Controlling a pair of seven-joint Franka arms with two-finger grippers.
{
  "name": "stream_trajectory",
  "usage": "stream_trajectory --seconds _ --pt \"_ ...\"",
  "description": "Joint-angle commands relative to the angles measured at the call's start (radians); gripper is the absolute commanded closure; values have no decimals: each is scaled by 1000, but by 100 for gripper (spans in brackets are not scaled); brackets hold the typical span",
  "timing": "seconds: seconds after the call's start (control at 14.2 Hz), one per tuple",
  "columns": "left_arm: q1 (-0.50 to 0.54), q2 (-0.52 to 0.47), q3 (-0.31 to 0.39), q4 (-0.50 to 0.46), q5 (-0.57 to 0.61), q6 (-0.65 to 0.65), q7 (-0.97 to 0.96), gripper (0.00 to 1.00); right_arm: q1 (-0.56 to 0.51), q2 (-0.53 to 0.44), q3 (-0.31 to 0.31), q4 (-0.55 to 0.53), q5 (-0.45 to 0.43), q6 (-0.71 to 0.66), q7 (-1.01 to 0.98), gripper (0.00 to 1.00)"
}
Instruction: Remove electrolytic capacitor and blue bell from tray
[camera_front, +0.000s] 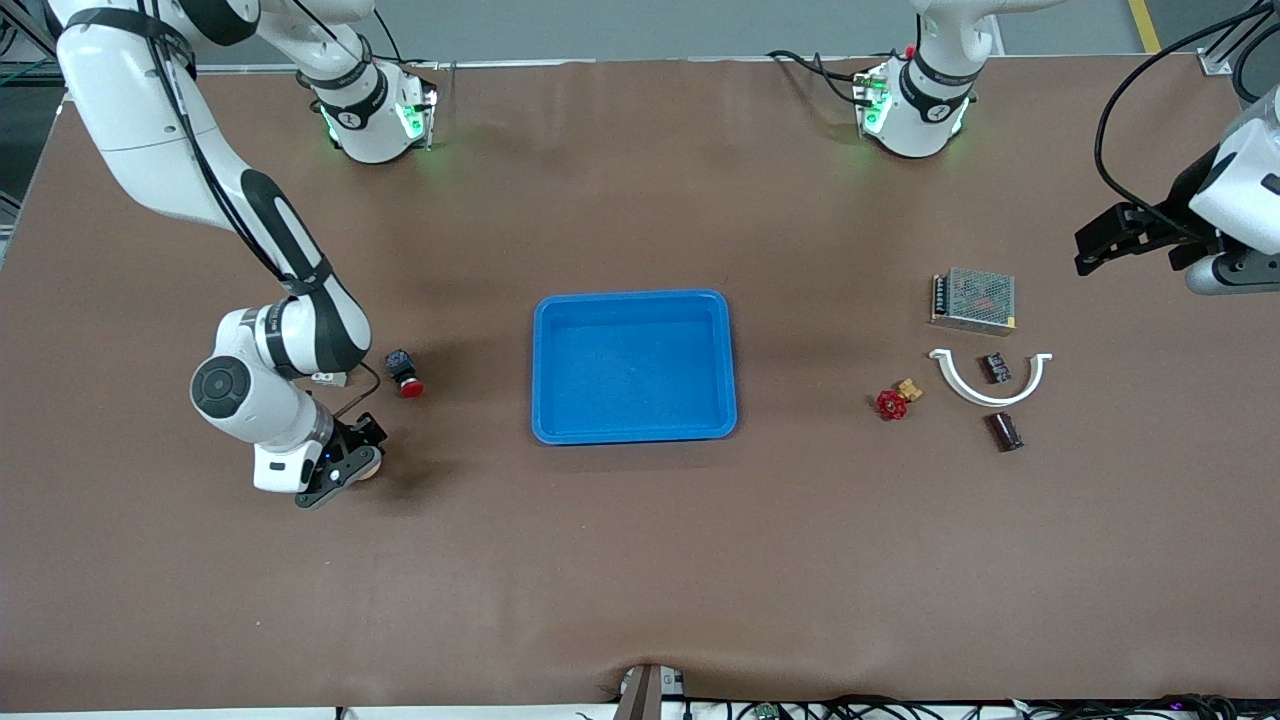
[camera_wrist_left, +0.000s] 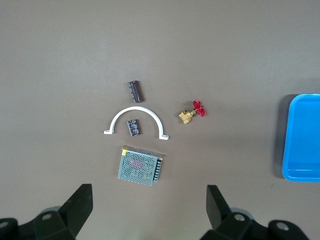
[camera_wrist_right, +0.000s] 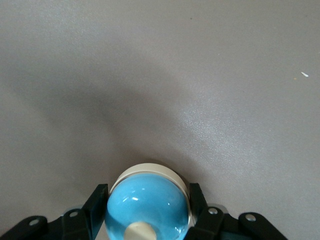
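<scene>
The bell (camera_wrist_right: 147, 202) is a shiny blue dome on a cream base; in the front view only its edge (camera_front: 370, 467) shows, on the table at the right arm's end. My right gripper (camera_front: 345, 470) is down at it, one finger (camera_wrist_right: 98, 199) on each side, opening to let go of its base. The capacitor (camera_front: 1005, 431), a dark cylinder, lies at the left arm's end, nearer the front camera than a white arc; it also shows in the left wrist view (camera_wrist_left: 134, 91). My left gripper (camera_front: 1105, 243) hangs open and empty in the air over the table's edge, its own view (camera_wrist_left: 148, 190) looking down on the parts.
A blue tray (camera_front: 634, 300) sits mid-table. A red-capped button (camera_front: 404, 373) lies beside the right arm. At the left arm's end are a mesh power supply (camera_front: 974, 299), a white arc (camera_front: 990, 387) around a small black part (camera_front: 996, 367), and a red-handled valve (camera_front: 896, 401).
</scene>
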Motion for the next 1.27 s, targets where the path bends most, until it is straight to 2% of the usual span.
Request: stream_trajectory --seconds 0.0,0.21,0.28,0.42,0.64,0.85,0.99,1.2 --pt "0 -17 -7 -2 -7 -10 13 0 -14 -8 17 1 -8 5 2 0" --pt "3 -17 -5 1 -7 -10 13 0 1 -22 20 24 -8 -18 11 0" --pt "4 -17 -5 1 -5 -10 13 0 7 -31 20 50 -8 -70 14 0" --pt "6 -18 -5 -1 -2 -11 13 0 27 -48 21 132 -7 -244 62 0" --pt "7 -20 -4 -1 -1 -13 15 0 102 -100 20 263 -8 -517 238 0" --pt "6 -20 -5 1 -1 -14 13 0 174 -192 20 336 -10 -763 401 0" --pt "7 -21 -4 2 -2 -25 13 0 193 -279 21 340 -8 -855 484 0" --pt "9 -20 -2 2 4 -13 18 0 188 -406 21 340 2 -977 496 0"
